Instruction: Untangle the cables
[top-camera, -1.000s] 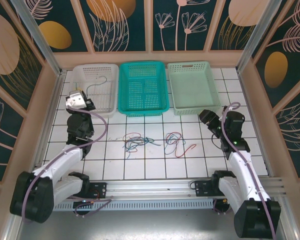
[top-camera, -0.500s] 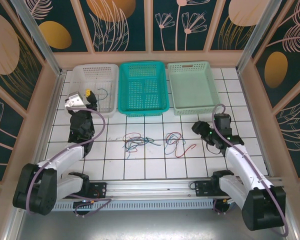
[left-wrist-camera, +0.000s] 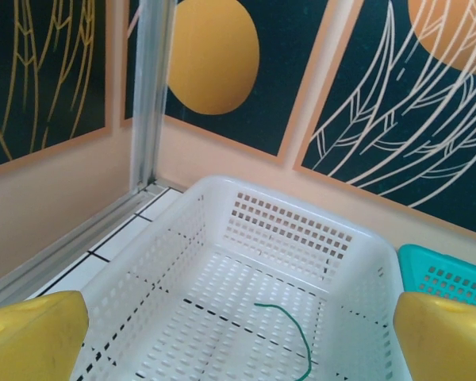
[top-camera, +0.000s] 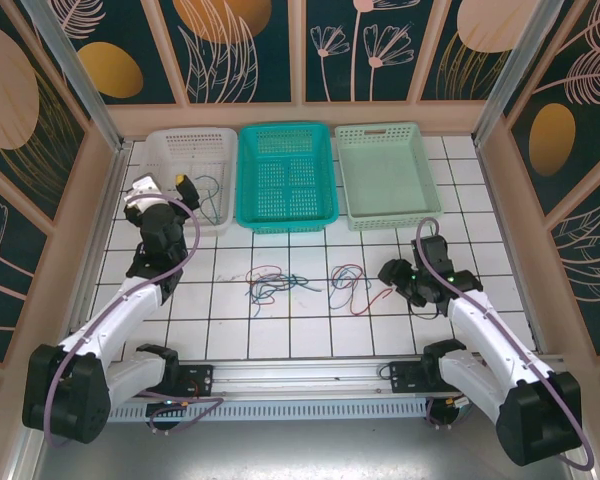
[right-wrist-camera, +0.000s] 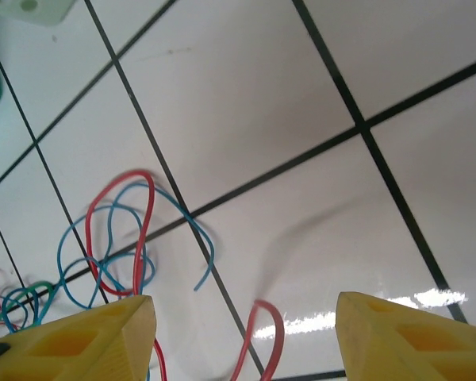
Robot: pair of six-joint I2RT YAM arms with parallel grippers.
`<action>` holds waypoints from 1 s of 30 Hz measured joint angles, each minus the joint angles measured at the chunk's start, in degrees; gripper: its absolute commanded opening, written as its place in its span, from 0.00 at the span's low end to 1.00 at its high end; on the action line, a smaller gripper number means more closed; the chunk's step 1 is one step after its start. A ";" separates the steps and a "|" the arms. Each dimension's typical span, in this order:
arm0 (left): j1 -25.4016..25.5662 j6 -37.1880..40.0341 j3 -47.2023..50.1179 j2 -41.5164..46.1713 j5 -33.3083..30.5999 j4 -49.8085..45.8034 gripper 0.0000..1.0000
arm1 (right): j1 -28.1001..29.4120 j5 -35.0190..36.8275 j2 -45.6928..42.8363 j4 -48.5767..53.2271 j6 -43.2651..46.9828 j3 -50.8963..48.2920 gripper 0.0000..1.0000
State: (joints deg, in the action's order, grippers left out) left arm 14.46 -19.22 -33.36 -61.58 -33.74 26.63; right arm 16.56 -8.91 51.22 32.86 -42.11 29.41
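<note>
Tabletop (top-camera: 230, 330), white tile with black grid lines, bears three perforated plastic baskets along far edge: white basket (top-camera: 190, 132) at left, teal basket (top-camera: 285, 129) at centre, pale green basket (top-camera: 385, 132) at right. Left gripper (left-wrist-camera: 238, 337) over near end of white basket, yellow fingers (left-wrist-camera: 32, 333) wide apart, nothing between. Right gripper (right-wrist-camera: 242, 333) low over tile just right of tangle, jaws apart, nothing held. Thin red, blue and green cables (top-camera: 270, 283) lie knotted in two loose clusters mid-table, in front of teal basket. Single thin green cable (left-wrist-camera: 279, 307) lies curved on white basket floor.
</note>
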 measured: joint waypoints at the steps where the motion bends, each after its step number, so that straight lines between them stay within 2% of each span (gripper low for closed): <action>1: 0.00 -0.28 -0.22 0.37 -0.39 -1.03 0.99 | 0.39 -0.11 0.00 0.28 -0.42 0.00 0.60; 5: 0.00 -1.27 -0.24 1.46 -1.46 -4.09 0.99 | 1.25 -0.04 0.61 1.05 -1.46 0.00 0.56; 13: 0.00 -2.08 -0.07 -2.27 -1.44 -5.97 0.98 | 1.36 -0.33 3.41 -2.40 -3.69 -1.57 0.37; 16: 0.00 -1.60 -0.11 -4.87 -0.59 -6.69 0.84 | 1.36 -0.13 3.54 -3.56 -3.72 -1.57 0.35; 23: 0.00 -1.70 -0.42 -3.45 0.87 -7.61 0.88 | 1.36 0.35 3.52 -4.39 -3.67 -1.57 0.35; 27: 0.00 -1.70 -0.96 -0.09 5.05 -8.41 0.90 | 1.33 0.46 3.54 -4.55 -3.45 -1.62 0.32; 30: 0.00 -2.40 -2.86 -0.42 10.19 -10.47 0.88 | 1.33 0.17 4.70 -5.49 -3.23 -1.99 0.28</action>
State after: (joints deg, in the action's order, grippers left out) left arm 14.46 -21.63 -36.23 -62.00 -23.55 16.16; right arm 17.89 -8.73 55.92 27.38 -45.34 27.42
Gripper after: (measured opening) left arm 0.893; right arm 0.295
